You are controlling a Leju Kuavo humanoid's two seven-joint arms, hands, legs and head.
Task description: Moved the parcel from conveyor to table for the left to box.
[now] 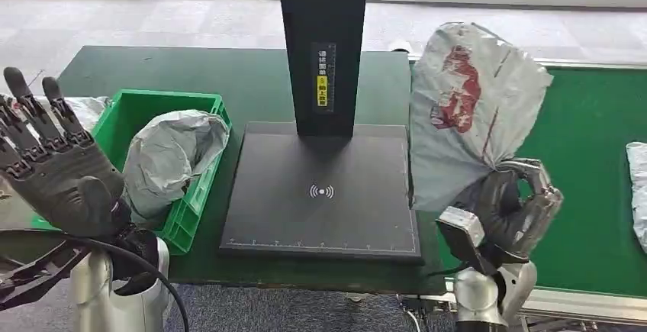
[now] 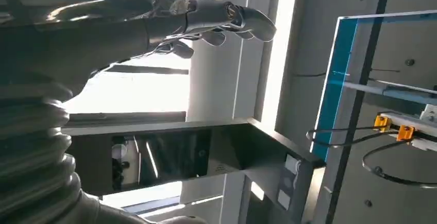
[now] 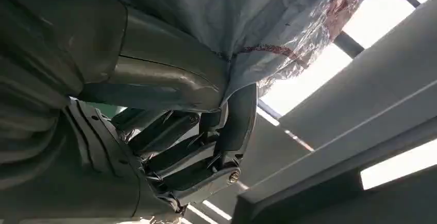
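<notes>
My right hand [image 1: 510, 211] grips a grey plastic parcel [image 1: 467, 111] with a red print, holding it upright in the air over the seam between the dark green table [image 1: 152, 69] and the green conveyor [image 1: 591, 172]. In the right wrist view the parcel [image 3: 247, 13] is bunched against my thumb, with the fingers [image 3: 206, 152] curled under it. My left hand [image 1: 53, 164] is raised at the table's left, palm forward, fingers spread and holding nothing; its fingers [image 2: 221, 20] point at the ceiling in the left wrist view. A green box [image 1: 200, 198] near it holds another grey parcel [image 1: 172, 156].
A black scanner stand with a flat base plate [image 1: 322, 195] and a tall post [image 1: 322, 42] occupies the table's middle. Another grey parcel [image 1: 638, 191] lies at the conveyor's right edge. A crumpled grey bag [image 1: 84, 109] lies left of the box.
</notes>
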